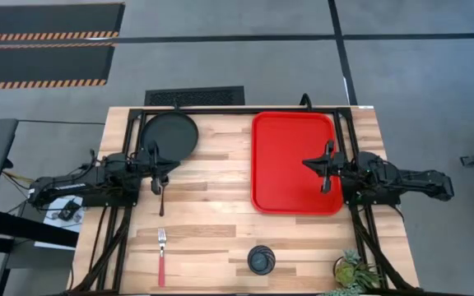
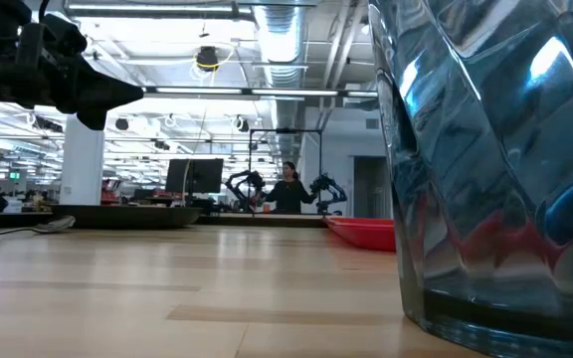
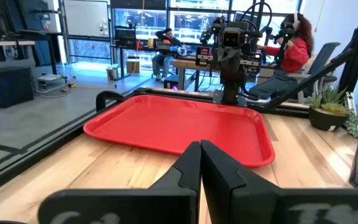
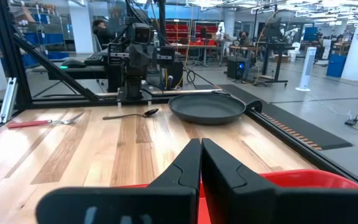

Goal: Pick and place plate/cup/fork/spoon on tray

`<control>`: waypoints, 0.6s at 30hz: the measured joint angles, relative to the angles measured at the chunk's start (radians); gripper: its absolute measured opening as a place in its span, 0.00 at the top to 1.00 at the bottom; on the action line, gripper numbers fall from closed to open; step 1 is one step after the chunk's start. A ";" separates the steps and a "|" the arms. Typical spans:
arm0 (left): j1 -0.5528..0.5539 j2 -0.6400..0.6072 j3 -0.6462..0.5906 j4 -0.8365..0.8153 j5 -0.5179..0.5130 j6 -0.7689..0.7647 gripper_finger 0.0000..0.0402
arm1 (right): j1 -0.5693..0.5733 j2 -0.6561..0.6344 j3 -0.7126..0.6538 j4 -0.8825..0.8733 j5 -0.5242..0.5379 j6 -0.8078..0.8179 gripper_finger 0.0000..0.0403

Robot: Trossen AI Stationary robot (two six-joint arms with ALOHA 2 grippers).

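The black plate (image 1: 169, 136) lies flat at the table's far left and also shows in the right wrist view (image 4: 207, 107). The dark spoon (image 1: 161, 200) lies on the wood just near of my left gripper (image 1: 164, 170), which is shut, empty and apart from it. The red-handled fork (image 1: 161, 256) lies by the near edge. The dark cup (image 1: 261, 260) stands upright at the near middle. The red tray (image 1: 296, 162) lies at the far right. My right gripper (image 1: 318, 167) is shut and empty over the tray's right part.
A small potted plant (image 1: 354, 271) stands at the near right corner. Black frame rails (image 1: 245, 108) run along the far edge and down both sides behind the arms. Bare wood lies between the plate and the tray (image 3: 179, 127). People sit at desks in the room beyond.
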 joint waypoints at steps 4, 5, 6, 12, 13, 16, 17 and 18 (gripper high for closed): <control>0.000 0.000 0.000 0.000 0.000 0.000 1.00 | 0.000 0.000 0.000 0.000 0.000 0.000 0.91; 0.000 0.000 0.000 0.000 0.000 0.000 1.00 | 0.000 0.000 0.000 0.000 0.000 0.000 0.91; 0.000 0.000 0.000 0.000 0.000 0.000 1.00 | 0.000 0.000 0.000 0.000 0.000 0.000 0.91; 0.000 0.000 0.000 0.000 0.000 0.000 1.00 | 0.000 0.000 0.000 0.000 0.000 0.000 0.91; 0.000 0.000 0.000 0.000 0.000 0.000 1.00 | 0.000 0.000 0.000 0.000 0.000 0.000 0.91; 0.000 0.000 0.000 0.000 0.000 0.000 1.00 | 0.000 0.000 0.000 0.000 0.000 0.000 0.91; 0.000 0.000 0.000 0.000 0.000 0.000 1.00 | 0.000 0.000 0.000 0.000 0.000 0.000 0.91; 0.000 0.000 0.000 0.000 0.000 0.000 1.00 | 0.000 0.000 0.000 0.000 0.000 0.000 0.91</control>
